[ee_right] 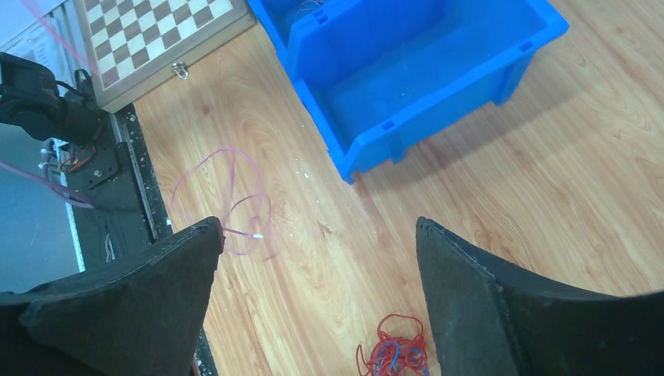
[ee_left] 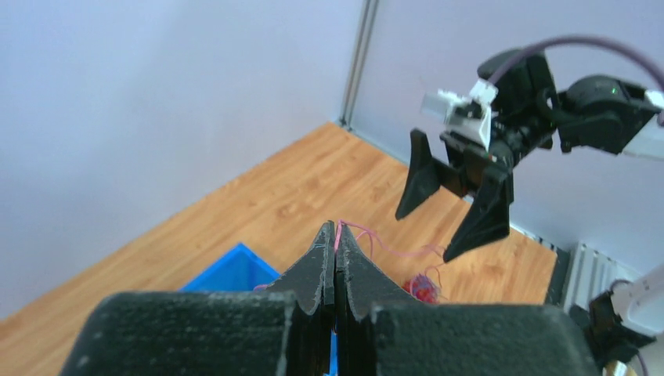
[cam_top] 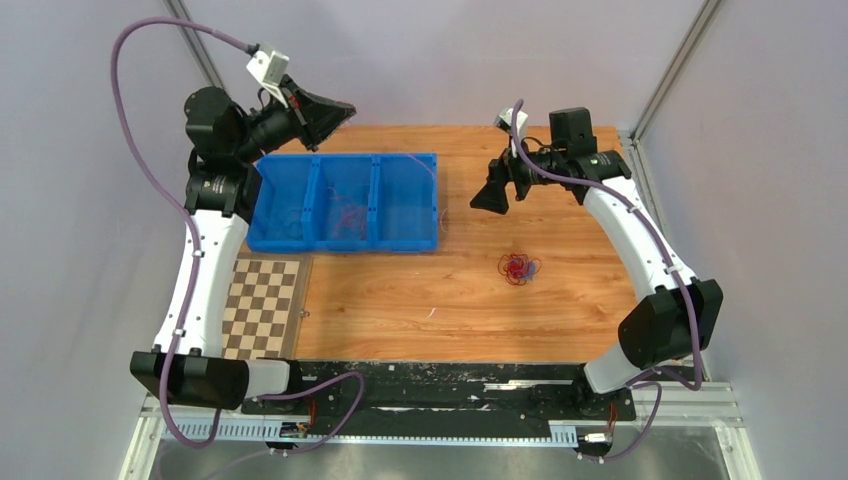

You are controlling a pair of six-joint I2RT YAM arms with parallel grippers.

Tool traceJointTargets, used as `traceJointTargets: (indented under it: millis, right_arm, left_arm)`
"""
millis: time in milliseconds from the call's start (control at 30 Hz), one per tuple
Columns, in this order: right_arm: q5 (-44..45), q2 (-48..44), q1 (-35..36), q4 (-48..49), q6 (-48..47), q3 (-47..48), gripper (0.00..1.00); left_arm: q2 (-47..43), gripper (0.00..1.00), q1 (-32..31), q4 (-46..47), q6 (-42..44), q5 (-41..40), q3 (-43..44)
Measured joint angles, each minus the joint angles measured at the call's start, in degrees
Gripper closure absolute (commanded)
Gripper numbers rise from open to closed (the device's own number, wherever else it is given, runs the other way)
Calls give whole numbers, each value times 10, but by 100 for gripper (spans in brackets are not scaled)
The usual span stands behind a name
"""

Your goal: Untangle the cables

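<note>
Start at your left: the left hand (ee_left: 337,227) is raised high over the far-left corner of the wooden table (cam_top: 400,310), its 2 fingers pressed flat together on a thin pink cable (ee_right: 249,233). From that pinch the strand runs out to the right and sags. In the right wrist view it hangs as a loose loop with a pale tip, in the air above the table. The top view barely shows it.

Below it sits the blue plastic bin with 3 compartments (cam_top: 345,243). The middle one holds a faint cable; what the left one holds is too small to read. A brown-and-cream checkerboard (cam_top: 262,305) lies just nearer you than the bin's left end.

Further right, the right hand (ee_right: 317,227) hovers beside the bin's right end, spread wide with nothing between its fingers.

The small red and blue knot of cables (cam_top: 518,268) rests on the table, on the near side of the right hand and slightly to its right, well apart from the left hand. So the right arm is plainly the nearer one. I'd judge you need to bring the right hand down and back toward you to reach the knot. I can't tell whether the pink strand is free of it.
</note>
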Motion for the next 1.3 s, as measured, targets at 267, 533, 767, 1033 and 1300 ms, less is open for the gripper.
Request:
traceJointTargets:
  millis: [267, 533, 767, 1033, 1300]
  right_arm:
    - [1, -4, -12, -11, -14, -23, 0]
    - [14, -54, -11, -8, -61, -38, 0]
    - [59, -60, -15, -17, -105, -99, 0]
    - [79, -59, -51, -23, -128, -116, 0]
    - [82, -42, -102, -31, -136, -126, 0]
  left_arm:
    - [15, 100, 14, 15, -31, -38, 85]
    - [36, 100, 17, -2, -26, -73, 120]
    - [49, 100, 19, -31, 17, -137, 141]
    - [66, 100, 22, -17, 39, -163, 134]
    - [103, 100, 22, 6, 38, -167, 138]
